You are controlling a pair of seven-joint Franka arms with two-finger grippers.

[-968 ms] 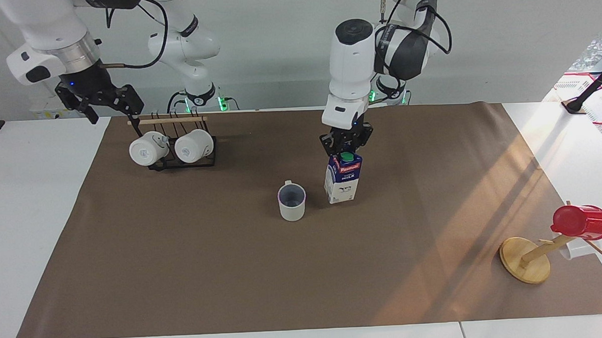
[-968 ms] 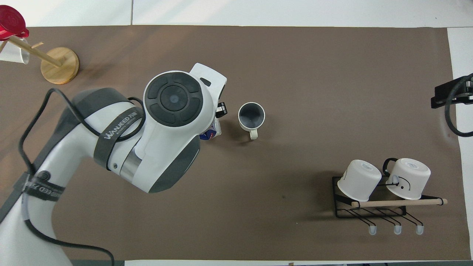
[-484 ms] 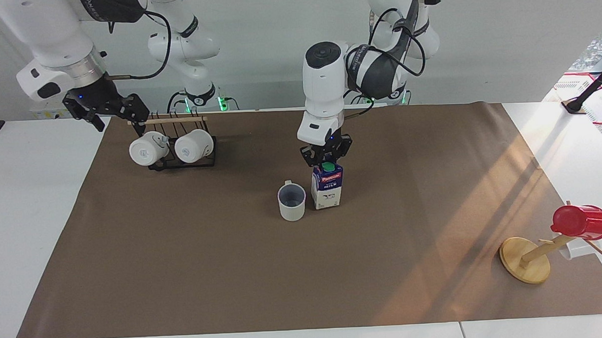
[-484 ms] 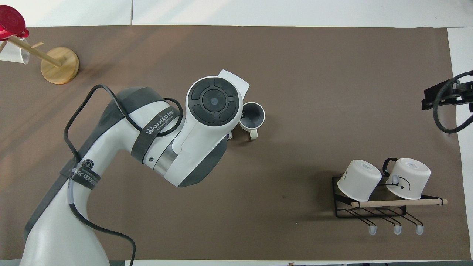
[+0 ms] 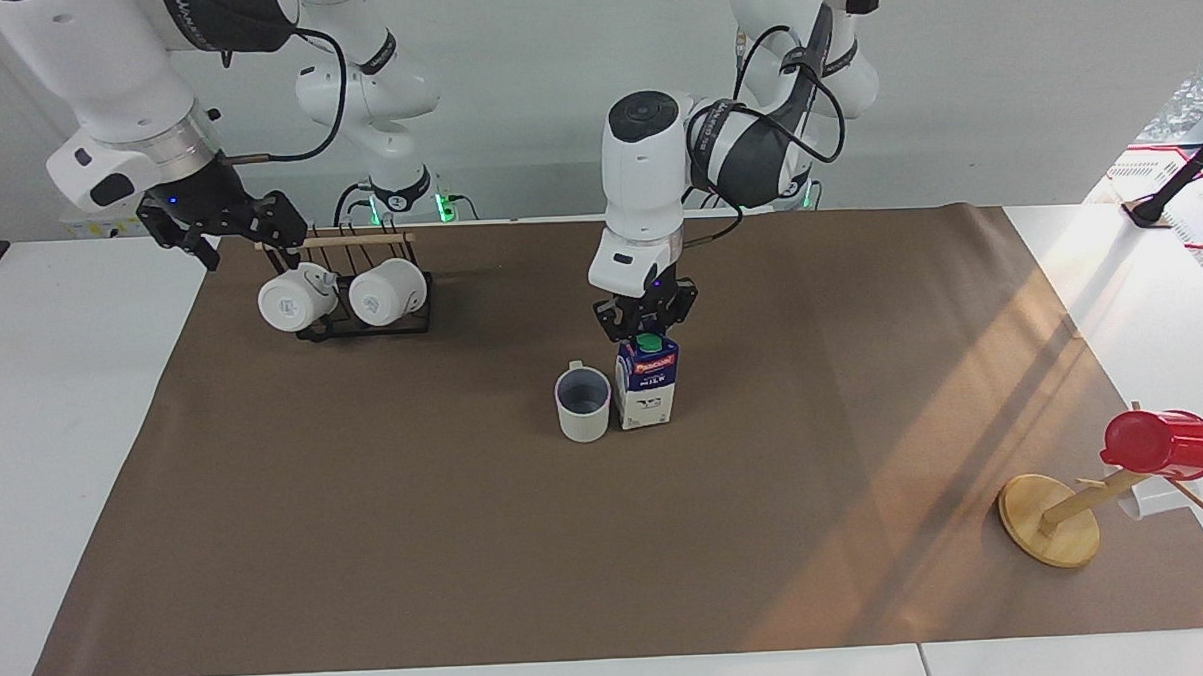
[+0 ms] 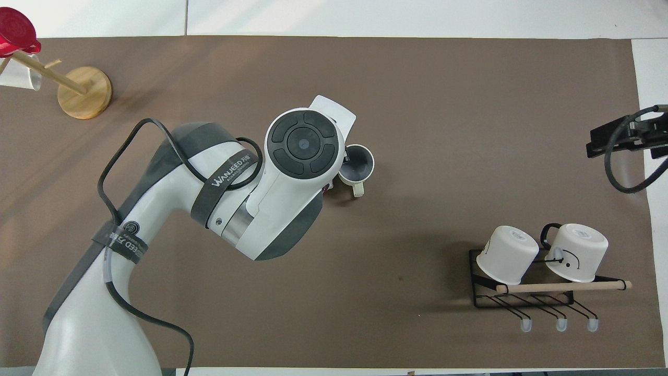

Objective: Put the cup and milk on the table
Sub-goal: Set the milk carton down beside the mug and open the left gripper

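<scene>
- Facing view: the left tool [image 5: 645,326] is clamped on the top ridge of the milk [image 5: 647,384], a gable-top carton with a green cap, which stands upright near the middle of the brown mat on the worktop [image 5: 64,417].
- Whether the carton's base rests on the mat or hangs just above it cannot be told.
- The cup [image 5: 584,403] stands upright on the mat just beside the milk, toward the right arm's end, its handle turned toward the robots; whether cup and carton touch cannot be told.
- The right tool [image 5: 232,226] hangs in the air with its fingers spread and empty, over the mat's edge beside the black wire rack [image 5: 366,321], which carries two white mugs [image 5: 345,295] lying on their sides under a wooden bar.
- At the left arm's end a wooden mug tree [image 5: 1053,517] bears a red cup [image 5: 1161,444].
- Overhead view: the left arm's wrist covers its tool and nearly all of the milk; the cup [image 6: 356,166] shows beside it, grey-blue inside.
- The right tool [image 6: 623,141] is over the mat's edge at the right arm's end.
- The wire rack [image 6: 522,300] with its two mugs [image 6: 543,255] lies nearer to the robots than the cup.
</scene>
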